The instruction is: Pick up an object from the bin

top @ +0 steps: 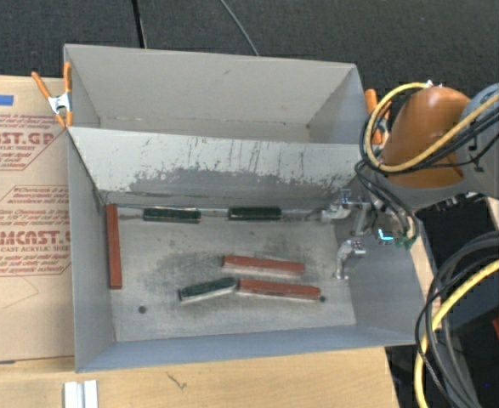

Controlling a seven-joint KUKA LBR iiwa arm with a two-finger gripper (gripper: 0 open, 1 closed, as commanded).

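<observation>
- The hand (343, 236) hangs low at the 3 o'clock side of the bin (232, 83), fingers apart, nothing between them.
- Near it, toward 8 o'clock, lie an upper red-brown bar (263, 265) and a lower red-brown bar (280, 291).
- Just beside the lower bar's 9 o'clock end lies a dark green stick (208, 290).
- At 12 o'clock, along the far wall, are a left green stick (171, 215) and a right green stick (254, 213).
- A third red-brown bar (113, 246) lies along the 9 o'clock wall.

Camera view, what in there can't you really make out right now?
1. Dark speck on the bin floor, front left: too small to identify.
2. Arm: cut off by the right edge; yellow cables cross part of it.
3. Pincer, open by the right wall: whether it touches the floor cannot be told from above.
</observation>
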